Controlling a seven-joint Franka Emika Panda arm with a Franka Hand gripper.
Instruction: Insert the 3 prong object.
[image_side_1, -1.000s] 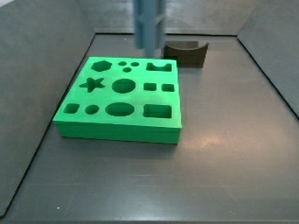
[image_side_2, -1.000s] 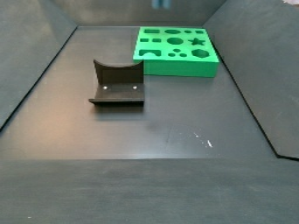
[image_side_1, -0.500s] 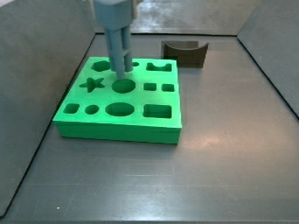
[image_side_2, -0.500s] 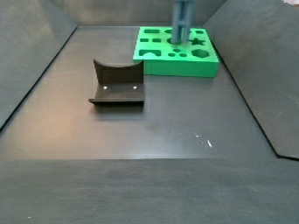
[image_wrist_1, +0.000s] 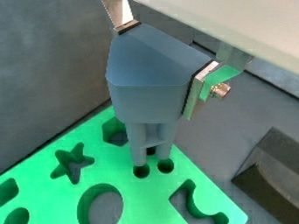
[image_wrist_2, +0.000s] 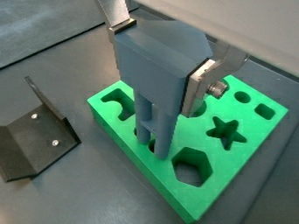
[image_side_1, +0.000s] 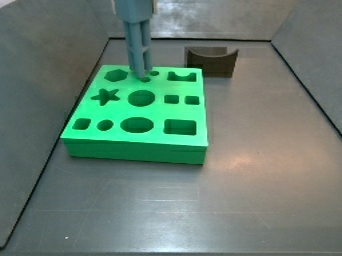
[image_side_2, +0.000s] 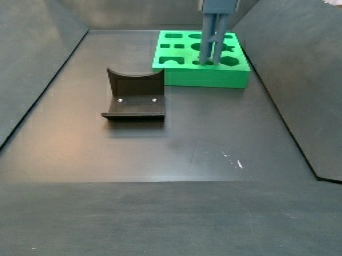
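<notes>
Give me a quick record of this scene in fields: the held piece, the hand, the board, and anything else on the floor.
held piece: blue-grey 3 prong object, upright, prongs pointing down at the board
hand: hand shut on the 3 prong object, above the far part of the board in a side view
prongs: tips at the small holes in the board; how deep they sit cannot be told
board: green board with star, hexagon, round and square cutouts
fixture: fixture on the floor, apart from the board
</notes>
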